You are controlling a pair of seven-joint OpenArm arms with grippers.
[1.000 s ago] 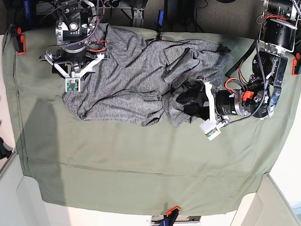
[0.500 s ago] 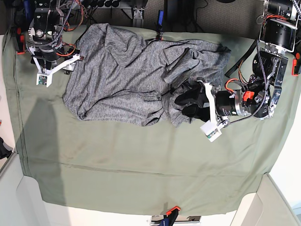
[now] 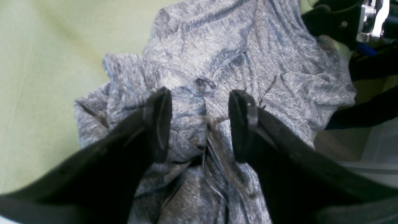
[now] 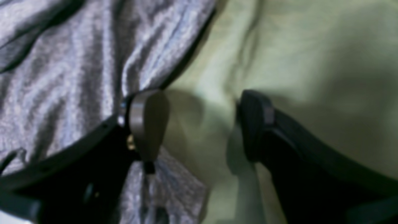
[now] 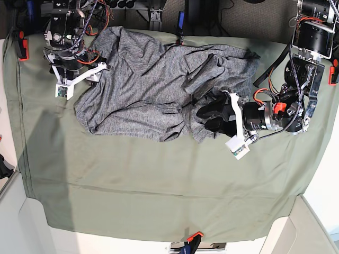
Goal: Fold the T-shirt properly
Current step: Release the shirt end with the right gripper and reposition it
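Observation:
The heathered grey T-shirt [image 5: 143, 90] lies crumpled across the back half of the olive-green cloth sheet [image 5: 159, 185]. My left gripper [image 5: 204, 118] is held above the shirt's right part. In the left wrist view its fingers stand open [image 3: 201, 96] astride a bunched fold of the T-shirt [image 3: 217, 46]. At the shirt's upper left edge, my right gripper [image 5: 89, 78] is also open [image 4: 199, 96]. One of its fingers sits by the T-shirt's hem [image 4: 62, 62] and bare green sheet [image 4: 311, 46] shows between the two.
Orange-and-black clamps pin the sheet at the left edge [image 5: 23, 45], the front edge [image 5: 193, 236] and the right edge [image 5: 333, 69]. A blue clamp [image 5: 180, 21] holds the back edge. White table border runs around the sheet.
My right gripper left the shirt's top left, swung out to the left, then came back a little toward the shirt's edge, its jaws wider. The left arm has not moved.

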